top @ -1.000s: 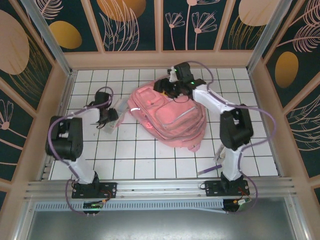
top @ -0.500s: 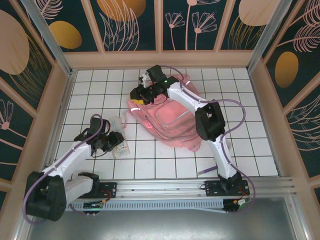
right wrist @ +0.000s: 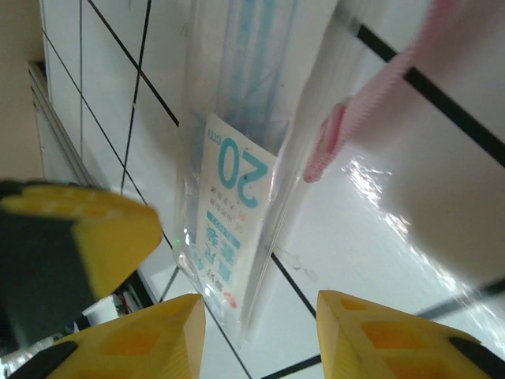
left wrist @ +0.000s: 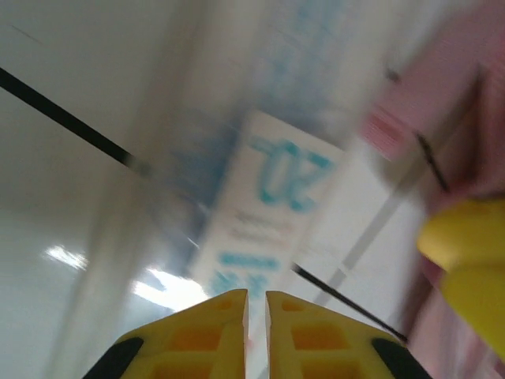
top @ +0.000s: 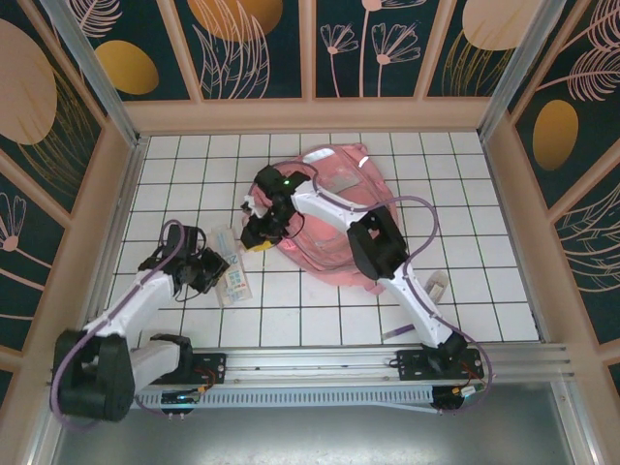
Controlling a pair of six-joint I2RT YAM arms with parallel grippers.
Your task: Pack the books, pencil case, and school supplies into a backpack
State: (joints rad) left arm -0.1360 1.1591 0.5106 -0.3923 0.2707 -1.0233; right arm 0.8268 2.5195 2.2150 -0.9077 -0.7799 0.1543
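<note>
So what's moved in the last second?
The right pincer swept from the far end of the pink backpack to its left edge, open near the pencil case. The left arm dropped low; the left pincer and the case came nearer the bases. The backpack stayed in about the same place.

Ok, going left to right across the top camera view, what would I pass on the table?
left hand → pencil case → right hand → backpack → small whitish item
</note>
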